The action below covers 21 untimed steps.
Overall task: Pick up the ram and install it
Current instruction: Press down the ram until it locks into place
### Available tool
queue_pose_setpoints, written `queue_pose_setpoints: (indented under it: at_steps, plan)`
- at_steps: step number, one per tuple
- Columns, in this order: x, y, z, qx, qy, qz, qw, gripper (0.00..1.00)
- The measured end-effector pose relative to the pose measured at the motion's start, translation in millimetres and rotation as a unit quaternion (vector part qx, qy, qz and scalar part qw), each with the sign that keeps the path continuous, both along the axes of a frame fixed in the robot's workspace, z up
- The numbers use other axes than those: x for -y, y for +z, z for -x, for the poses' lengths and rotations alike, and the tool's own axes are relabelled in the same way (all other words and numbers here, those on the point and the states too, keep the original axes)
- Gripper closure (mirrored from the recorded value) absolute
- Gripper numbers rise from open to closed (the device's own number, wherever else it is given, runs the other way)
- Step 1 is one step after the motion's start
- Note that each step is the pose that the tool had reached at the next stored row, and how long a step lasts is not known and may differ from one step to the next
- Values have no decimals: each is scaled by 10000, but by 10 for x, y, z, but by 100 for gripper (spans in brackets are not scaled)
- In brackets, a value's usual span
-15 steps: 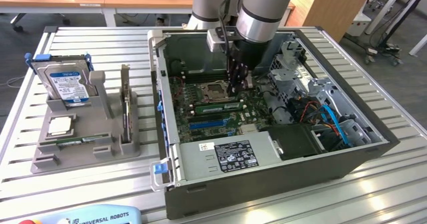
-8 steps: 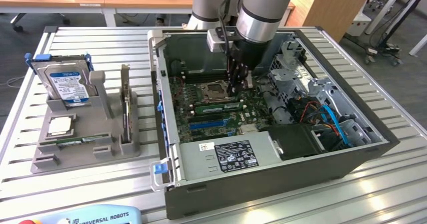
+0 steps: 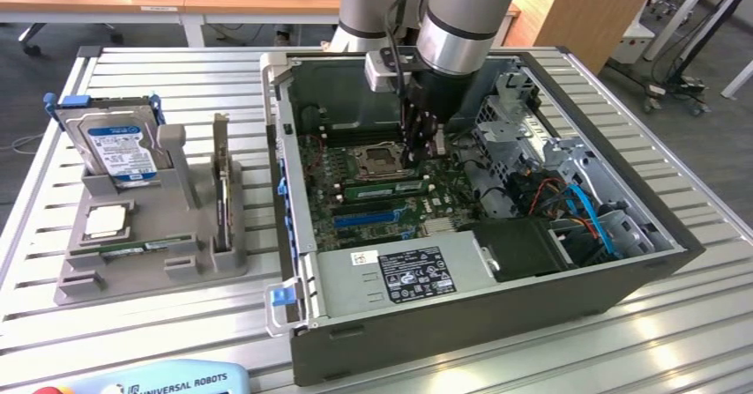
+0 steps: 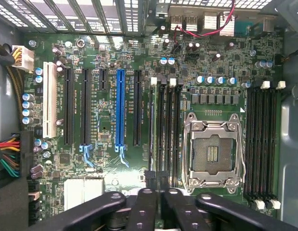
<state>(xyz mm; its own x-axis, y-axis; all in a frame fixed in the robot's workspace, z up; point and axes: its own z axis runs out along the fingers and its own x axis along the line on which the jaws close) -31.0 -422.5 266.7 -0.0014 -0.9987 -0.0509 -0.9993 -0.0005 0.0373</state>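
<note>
The arm (image 3: 453,24) reaches straight down into the open computer case (image 3: 471,310), and its gripper (image 3: 414,158) sits just beside the processor socket (image 3: 365,158) on the motherboard (image 3: 442,202). The ram (image 3: 376,181) is right there too. It stands on its long edge in the bank of memory slots (image 4: 166,130) alongside the socket, on the side facing the blue slot (image 3: 365,218). Its length runs parallel to that edge of the socket, crossing from the exterior view's left to its right and rising a little toward the right, with its flat faces turned toward the socket and toward the blue slot. The gripper comes down over the end of the stick toward the exterior view's right. From the wrist view the gripper (image 4: 158,195) is drawn almost fully closed, its black fingers (image 4: 144,207) nearly meeting above the slots next to the open socket (image 4: 214,154). I cannot tell whether they pinch the stick's top edge or only sit over it. Everything else is well away from the socket, outside the case on the exterior view's left. There a grey holder (image 3: 153,266) stands on the slatted table (image 3: 659,341). It carries a second stick (image 3: 141,247) lying lengthwise in a groove, a square silver processor chip (image 3: 106,220) beside it, and a blue-labelled hard drive (image 3: 112,143) propped upright at the holder's far end.
</note>
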Motion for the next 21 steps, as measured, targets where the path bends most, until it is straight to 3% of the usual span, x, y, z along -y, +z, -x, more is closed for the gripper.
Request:
queue_pose_setpoints:
  at_steps: [12, 21]
  plan:
    - [1, 0, -7, -1, 1, 1, 10000, 90]
    - [0, -1, -192, 0, 0, 0, 10000, 90]
